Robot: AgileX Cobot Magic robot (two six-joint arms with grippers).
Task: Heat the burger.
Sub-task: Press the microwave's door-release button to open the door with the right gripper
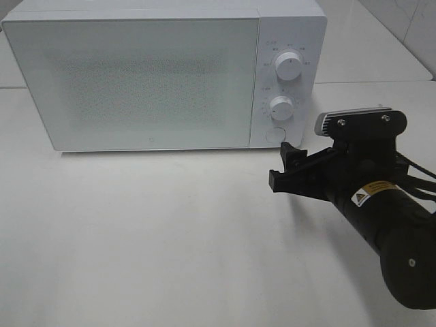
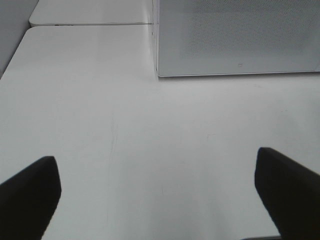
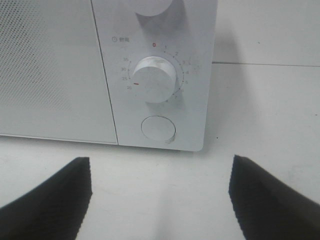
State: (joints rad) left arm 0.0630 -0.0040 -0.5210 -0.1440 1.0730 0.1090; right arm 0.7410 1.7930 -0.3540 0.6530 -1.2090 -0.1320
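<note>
The jaws of the right gripper (image 3: 160, 200) (image 1: 279, 165) are held wide apart, and nothing is gripped between them. They are kept above the bare white table (image 1: 136, 231), just in front of the control panel of a white microwave (image 1: 136, 82). Straight ahead of the jaws a round button (image 3: 158, 128) is seen at the foot of the panel. Above it the lower dial (image 3: 154, 79) is set, ringed with printed numerals; a red dash on its edge is seen near the printed 20 and 25. Higher on the panel the upper dial (image 1: 289, 67) is found. Neither dial nor button is touched. Behind the jaws the black right arm (image 1: 388, 225) is stretched in from the right side of the table, and a yellow label (image 1: 368, 194) is carried on it.

The jaws of the left gripper (image 2: 157, 195) are likewise spread wide and nothing is held. They are poised over the table, with the left front corner of the microwave ahead and well apart from them.

The microwave door is closed, and its frosted, dotted panel cannot be seen through. The burger is not shown in any view, so its place cannot be told.
</note>
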